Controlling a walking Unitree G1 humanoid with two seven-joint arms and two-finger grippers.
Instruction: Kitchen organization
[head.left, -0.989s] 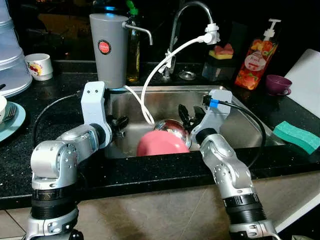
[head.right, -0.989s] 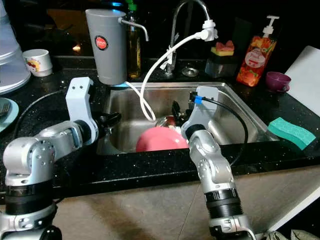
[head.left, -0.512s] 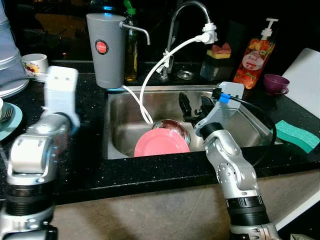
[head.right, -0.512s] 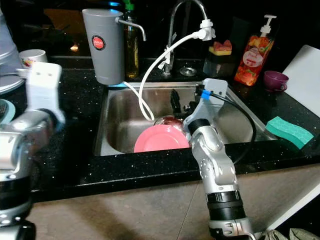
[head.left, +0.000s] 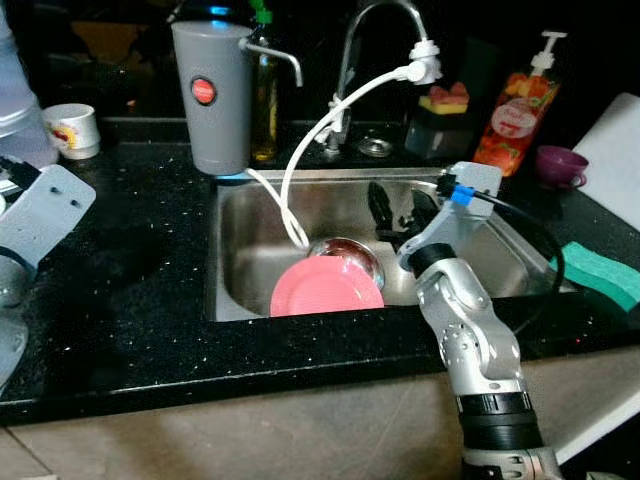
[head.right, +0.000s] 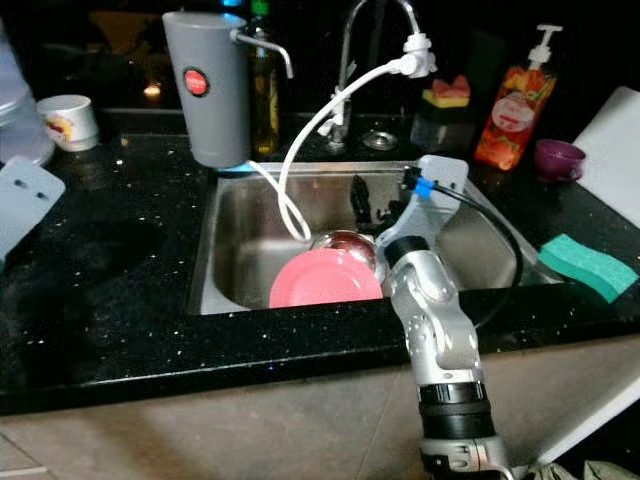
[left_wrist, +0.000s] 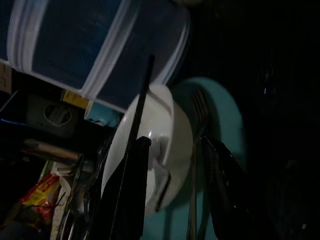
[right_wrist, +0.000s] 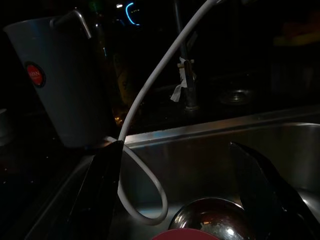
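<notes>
A pink plate (head.left: 327, 288) leans in the steel sink (head.left: 250, 220), and behind it sits a shiny metal bowl (head.left: 345, 255). My right gripper (head.left: 398, 212) hovers open just above and behind that bowl, holding nothing; the right wrist view shows the bowl (right_wrist: 210, 220) below its spread fingers (right_wrist: 102, 195). My left arm's wrist mount (head.left: 45, 215) is out at the far left of the counter. In the left wrist view my left gripper (left_wrist: 176, 142) is open and points at a white bowl (left_wrist: 165, 115) on a teal plate (left_wrist: 225, 115) with a fork (left_wrist: 197, 110).
A faucet (head.left: 375, 20) with a white hose (head.left: 300, 150) hangs over the sink. Behind stand a grey water filter (head.left: 210, 95), a soap bottle (head.left: 510, 110), a purple cup (head.left: 558, 165) and a white cup (head.left: 72, 130). A green sponge (head.left: 608, 275) lies at the right.
My left arm has swung from the sink's left edge out to the far left of the counter. My right gripper has lifted a little and shifted slightly right, still open.
</notes>
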